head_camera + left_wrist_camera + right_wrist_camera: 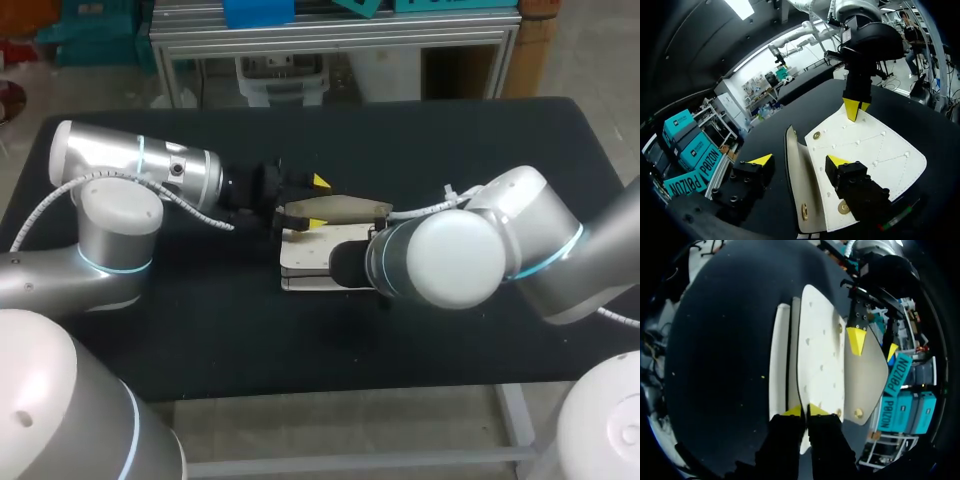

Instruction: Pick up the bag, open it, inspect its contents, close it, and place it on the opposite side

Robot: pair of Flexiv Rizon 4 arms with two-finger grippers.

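The bag point(870, 150) lies opened on the bench point(250, 340), left end effector point(800, 161) spread either side of its flap point(796, 192), right end effector point(805, 411) pinching its edge; inspection, closing and transfer apparently remain.

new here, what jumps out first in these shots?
A white bag lies in the middle of the black table, its tan-lined flap lifted open. The left hand straddles that flap, fingers apart; the right hand pinches the bag's opposite edge.
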